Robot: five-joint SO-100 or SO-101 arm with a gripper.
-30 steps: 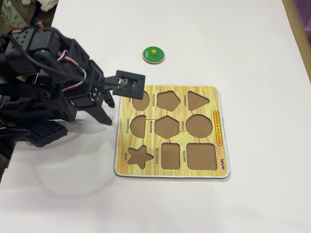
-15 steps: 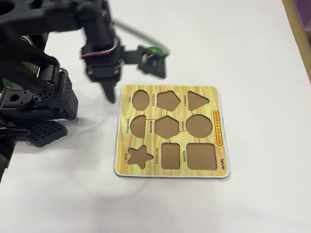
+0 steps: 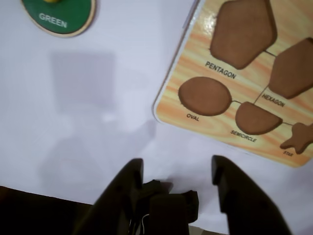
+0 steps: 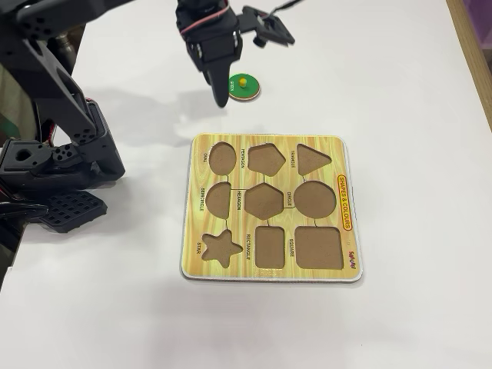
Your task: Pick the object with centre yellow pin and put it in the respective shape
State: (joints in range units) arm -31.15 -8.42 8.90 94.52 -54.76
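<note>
1. Fixed view: in the last second we have swung the arm from low beside the puzzle board [image 4: 270, 209] up and across the counter [image 4: 400, 92]; the gripper [image 4: 238, 58] now hangs near the green disc [image 4: 242, 86]. A second ago it was near the board's oval cut-out.
2. The disc has not moved. It lies flat on the counter, well apart from the board's top edge, yellow knob [image 4: 242, 80] up.
3. Meaning: the approach looks nearly done, grasp not begun. The circle cut-out [image 4: 314, 198] is empty, as is every other cut-out.
4. Fingers part open, holding nothing: the wrist view shows both fingers [image 3: 122, 188] with bare counter between them.
5. Wrist view: the disc [image 3: 61, 17] sits at the top-left corner, cut off by the frame; "GREEN" is readable, the knob barely shows. So we are not yet centred on it.
6. Hard to tell: gripper height above the disc, and in the fixed view one finger overlaps the disc's left rim. The circle cut-out is outside the wrist view.
</note>
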